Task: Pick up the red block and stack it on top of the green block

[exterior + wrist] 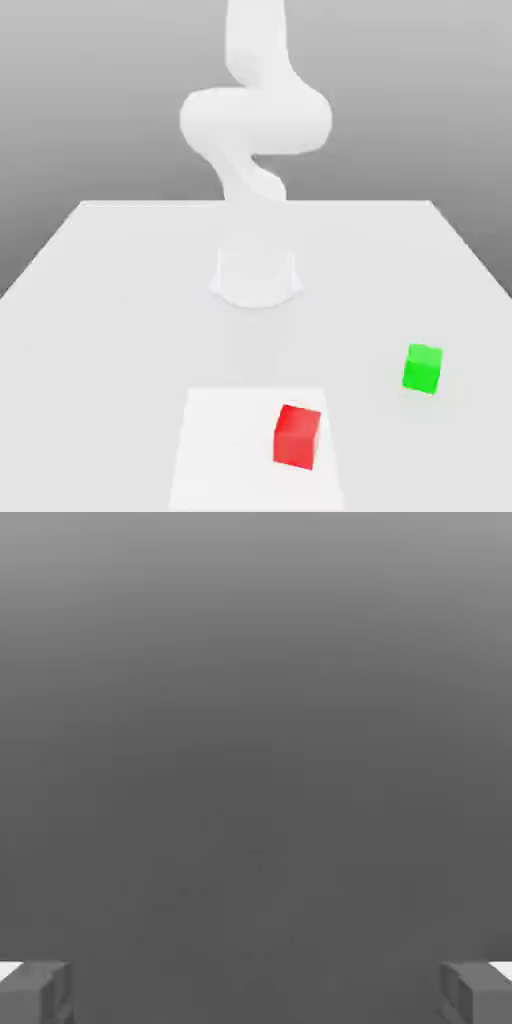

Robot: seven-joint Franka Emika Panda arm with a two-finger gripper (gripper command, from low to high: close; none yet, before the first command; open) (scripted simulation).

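- Grey fingertips [35, 992] of the gripper [256, 994] show at the two lower corners of the hand view, spread wide apart, with nothing between them but a plain grey surface.
- The jaws hold nothing; no block lies in the gap.
- In the exterior view the white arm [255, 120] rises from a round base [256, 275] near the middle of the table [100, 300], bending in bulky curved links up out of the picture's top edge.
- The table is flat and pale, with a slightly brighter square patch [225, 450] near the front edge.
- The red block [297, 436] sits on that brighter patch, toward the patch's side on the exterior view's right, resting flat on the surface, in front of the arm's base.
- The green block [422, 368] stands on the bare table to the exterior view's right of the red one and a little farther back, off the patch.
- The two blocks are apart, not touching, each on the table by itself.
- Behind the table the backdrop is a plain grey gradient.
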